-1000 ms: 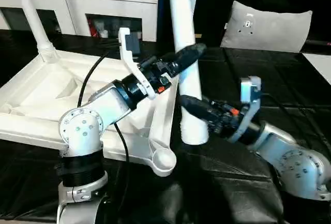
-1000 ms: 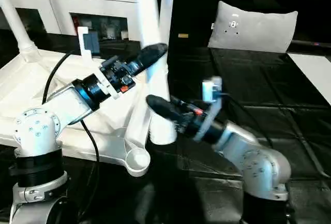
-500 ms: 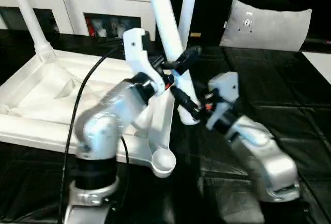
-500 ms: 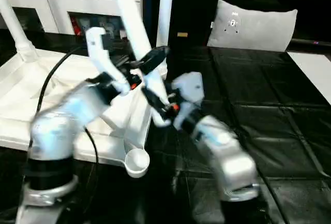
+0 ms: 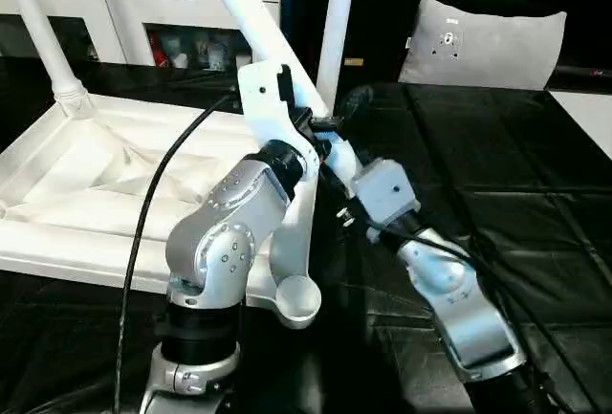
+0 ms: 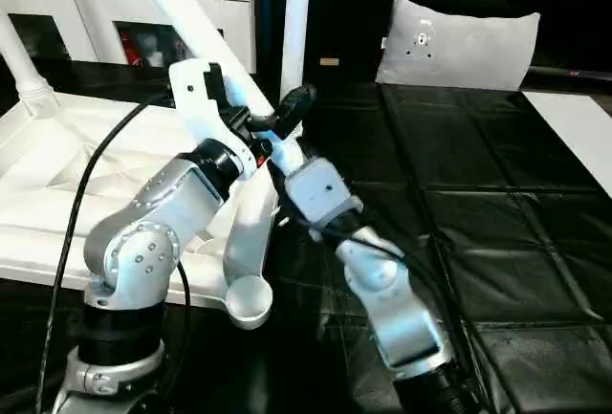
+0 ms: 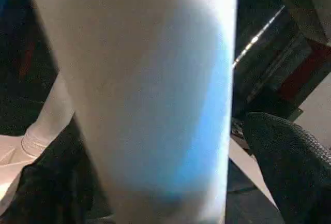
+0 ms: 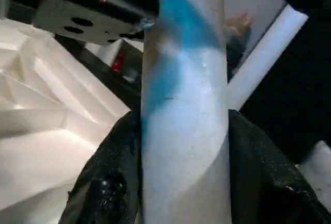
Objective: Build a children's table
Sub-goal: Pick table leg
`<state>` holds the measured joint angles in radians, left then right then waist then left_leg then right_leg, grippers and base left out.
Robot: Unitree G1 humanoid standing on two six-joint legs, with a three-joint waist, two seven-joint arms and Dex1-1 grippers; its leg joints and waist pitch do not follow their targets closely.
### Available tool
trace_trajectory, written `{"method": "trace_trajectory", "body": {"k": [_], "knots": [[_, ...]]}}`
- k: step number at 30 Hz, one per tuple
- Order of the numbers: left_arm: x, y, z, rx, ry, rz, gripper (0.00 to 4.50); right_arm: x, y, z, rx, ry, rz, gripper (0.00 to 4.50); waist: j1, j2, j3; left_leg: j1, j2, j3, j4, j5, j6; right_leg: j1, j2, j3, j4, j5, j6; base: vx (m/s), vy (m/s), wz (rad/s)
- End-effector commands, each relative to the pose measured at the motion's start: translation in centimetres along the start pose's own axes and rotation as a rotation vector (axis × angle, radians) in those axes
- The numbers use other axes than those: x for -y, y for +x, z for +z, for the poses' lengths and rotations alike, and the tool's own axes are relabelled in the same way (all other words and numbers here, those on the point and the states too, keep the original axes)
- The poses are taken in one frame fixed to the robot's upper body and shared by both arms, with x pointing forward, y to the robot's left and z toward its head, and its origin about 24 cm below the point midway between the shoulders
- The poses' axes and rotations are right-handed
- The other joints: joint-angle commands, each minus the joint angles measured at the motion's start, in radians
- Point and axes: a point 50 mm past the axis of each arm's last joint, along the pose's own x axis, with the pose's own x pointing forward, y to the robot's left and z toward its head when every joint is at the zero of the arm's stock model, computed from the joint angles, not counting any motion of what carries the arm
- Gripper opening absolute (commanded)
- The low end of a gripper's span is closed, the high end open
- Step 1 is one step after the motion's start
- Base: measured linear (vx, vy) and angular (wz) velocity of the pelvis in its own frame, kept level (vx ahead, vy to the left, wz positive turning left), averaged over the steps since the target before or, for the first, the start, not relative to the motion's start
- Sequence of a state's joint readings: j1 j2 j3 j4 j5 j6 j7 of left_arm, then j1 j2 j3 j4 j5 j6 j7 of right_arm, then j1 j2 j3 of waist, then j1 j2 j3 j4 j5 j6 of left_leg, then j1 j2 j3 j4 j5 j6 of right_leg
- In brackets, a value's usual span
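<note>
Tilted from near upright a second earlier, the loose leg [image 5: 258,27] leaned over the upturned tabletop [image 5: 96,185] (two legs already socketed), my right gripper [image 8: 181,146] clamped on it, my left gripper [image 5: 330,122] spread around it, its foot swung up and away from the empty socket [image 5: 296,299].

The tilted leg [image 5: 251,14] and tabletop [image 5: 86,194] block the left; right mat [image 5: 516,175] lies open.

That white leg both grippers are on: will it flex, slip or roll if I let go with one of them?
The leg looks like a rigid plastic tube, straight along its tilted length, so flexing seems unlikely. Its smooth, tapered surface could slide through the right gripper's pads. Being round and long, it would probably swing or roll against the tabletop if the left gripper alone stayed beside it.
</note>
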<state>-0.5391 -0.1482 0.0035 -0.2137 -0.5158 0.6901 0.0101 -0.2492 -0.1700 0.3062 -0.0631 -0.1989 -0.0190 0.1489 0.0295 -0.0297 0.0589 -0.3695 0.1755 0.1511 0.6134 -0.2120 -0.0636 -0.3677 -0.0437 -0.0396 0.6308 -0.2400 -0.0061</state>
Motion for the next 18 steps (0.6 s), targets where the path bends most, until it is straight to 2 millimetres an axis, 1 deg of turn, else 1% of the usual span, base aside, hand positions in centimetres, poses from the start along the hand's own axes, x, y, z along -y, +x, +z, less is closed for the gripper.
{"method": "trace_trajectory", "body": {"k": [1, 4, 6, 9, 10, 11, 12, 13, 17, 18], "knots": [[0.1, 0.0, -0.1, 0.007, 0.004, 0.008, 4.14, 0.2, 0.2, 0.2, 0.026, -0.022, -0.026, 1.90, -0.005, 0.003, -0.059, 0.006, 0.045, -0.009, -0.067, -0.069, -0.003, 0.050, -0.077, 0.055, -0.064, 0.108, -0.169, 0.000, 0.000, 0.00], [0.2, -0.1, -0.3, 0.001, 0.055, -0.010, 4.14, 0.2, 0.3, 0.1, 0.040, -0.029, -0.035, 1.90, -0.005, 0.004, -0.060, 0.005, 0.045, -0.009, -0.067, -0.068, 0.005, 0.050, -0.078, 0.055, -0.064, 0.112, -0.165, 0.000, 0.000, 0.00], [0.3, -0.2, -0.4, -0.005, 0.105, -0.039, 4.14, 0.1, 0.3, 0.1, 0.047, -0.019, -0.035, 1.90, -0.005, 0.005, -0.060, 0.006, 0.047, -0.010, -0.067, -0.067, 0.005, 0.049, -0.077, 0.055, -0.062, 0.118, -0.164, 0.000, 0.000, 0.00], [-0.5, -0.4, -0.9, -0.028, 0.280, -0.054, 4.14, 0.1, 0.2, 0.0, 0.055, -0.019, -0.037, 1.90, -0.005, 0.008, -0.062, 0.008, 0.047, -0.011, -0.068, -0.063, 0.009, 0.047, -0.076, 0.054, -0.061, 0.124, -0.152, 0.000, 0.000, 0.00], [-1.0, -0.5, -1.1, -0.033, 0.340, -0.051, 4.08, 0.1, 0.2, -0.1, 0.056, -0.014, -0.035, 1.90, -0.005, 0.011, -0.062, 0.009, 0.048, -0.011, -0.069, -0.061, 0.002, 0.048, -0.077, 0.054, -0.059, 0.130, -0.155, 0.000, 0.000, 0.00], [-1.0, -0.5, -1.1, -0.033, 0.340, -0.051, 3.91, 0.1, 0.2, -0.1, 0.056, -0.014, -0.035, 1.90, -0.005, 0.011, -0.062, 0.009, 0.048, -0.011, -0.069, -0.061, 0.002, 0.048, -0.077, 0.054, -0.059, 0.130, -0.155, 0.000, 0.000, 0.00], [-1.6, -0.6, -1.2, -0.026, 0.388, -0.038, 3.75, 0.1, 0.2, -0.2, 0.055, -0.013, -0.032, 1.90, -0.007, 0.011, -0.062, 0.009, 0.047, -0.011, -0.069, -0.063, -0.003, 0.049, -0.076, 0.053, -0.059, 0.135, -0.158, 0.000, 0.000, 0.00], [-1.8, -0.7, -1.2, -0.023, 0.402, -0.033, 3.67, 0.1, 0.2, -0.2, 0.057, -0.014, -0.032, 1.90, -0.007, 0.012, -0.062, 0.009, 0.047, -0.011, -0.069, -0.064, -0.005, 0.049, -0.076, 0.054, -0.060, 0.135, -0.159, 0.000, 0.000, 0.00], [-2.6, -1.0, -1.2, -0.024, 0.494, -0.027, 3.55, 0.2, 0.2, -0.2, 0.061, -0.014, -0.034, 1.90, -0.005, 0.014, -0.063, 0.010, 0.048, -0.011, -0.071, -0.070, -0.014, 0.049, -0.078, 0.054, -0.057, 0.146, -0.170, 0.000, 0.000, 0.00], [-2.9, -1.1, -1.3, -0.028, 0.514, -0.027, 3.32, 0.2, 0.2, -0.3, 0.061, -0.013, -0.034, 1.90, -0.005, 0.013, -0.063, 0.011, 0.049, -0.011, -0.071, -0.070, -0.015, 0.049, -0.079, 0.054, -0.057, 0.150, -0.173, 0.000, 0.000, 0.00]]}}
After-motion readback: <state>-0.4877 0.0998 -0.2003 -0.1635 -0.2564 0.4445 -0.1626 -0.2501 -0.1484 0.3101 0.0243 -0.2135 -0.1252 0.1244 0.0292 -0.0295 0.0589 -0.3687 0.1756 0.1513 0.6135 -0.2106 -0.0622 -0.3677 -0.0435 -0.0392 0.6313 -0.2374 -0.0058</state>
